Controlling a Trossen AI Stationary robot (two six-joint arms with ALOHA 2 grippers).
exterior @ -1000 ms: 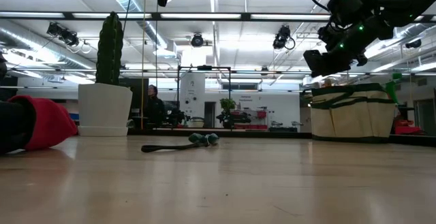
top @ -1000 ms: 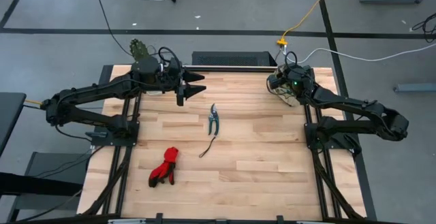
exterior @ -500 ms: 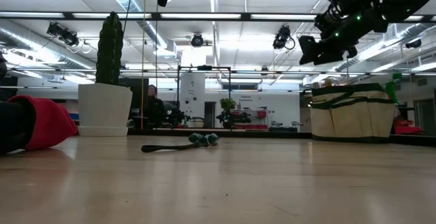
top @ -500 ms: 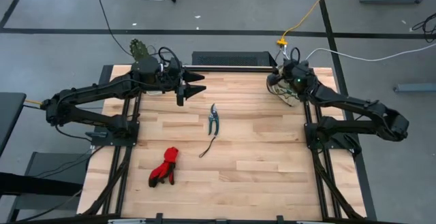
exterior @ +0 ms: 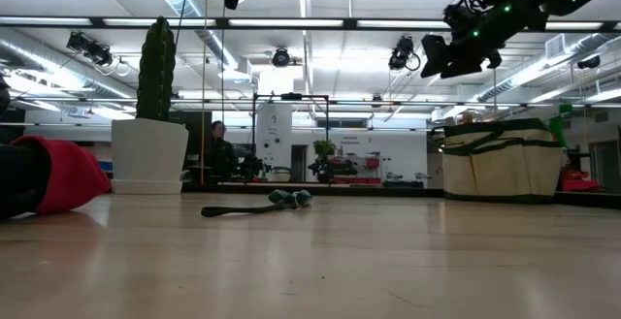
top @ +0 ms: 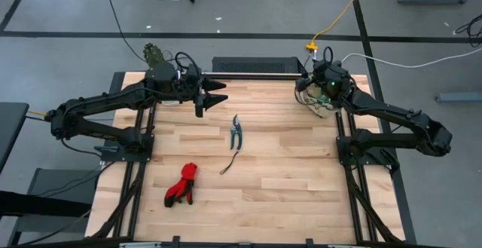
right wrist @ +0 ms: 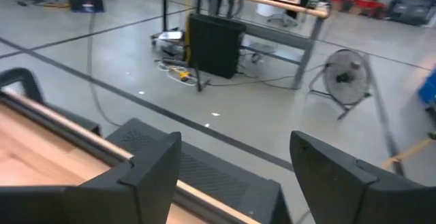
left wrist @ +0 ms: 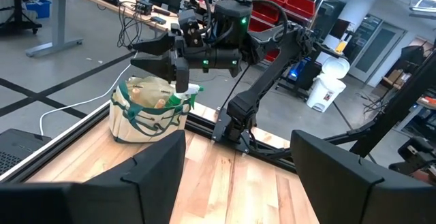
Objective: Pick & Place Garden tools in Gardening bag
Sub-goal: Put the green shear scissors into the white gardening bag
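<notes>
- Near the left part of my worktop's (top: pixel 286 180) front edge I see the red gloves (top: pixel 181 185) lying flat, well apart from both arms; in the low view they fill the left edge (exterior: pixel 53 174).
- At the far left corner stands the white pot (exterior: pixel 148 156) with its tall cactus (exterior: pixel 155 69), just behind the left arm's wrist.
- My left gripper (top: pixel 218 92) hangs above the far edge, left of centre, touching nothing. Its two fingers (left wrist: pixel 327 166) stand wide apart with bare wood between them, and it holds nothing.
- Around the middle of the worktop lie the pruning shears (top: pixel 236 132), blades toward the far edge, in the open, apart from both arms.
- Just in front of the shears, toward the front edge, a thin dark cord (top: pixel 229 164) trails on the wood; I cannot tell whether it touches the handles.
- The gardening bag (left wrist: pixel 148 108) sits at the far right corner, upright, mouth open, with a green sprayer (left wrist: pixel 185 98) poking out of its top. From above it is largely covered by the right arm.
- My right gripper (exterior: pixel 441 57) is raised clear above the bag, beside its far left side, not touching it. Its fingers (right wrist: pixel 153 163) are spread wide and carry nothing.
- A black box (top: pixel 252 65) rests along the far edge between the two grippers.
</notes>
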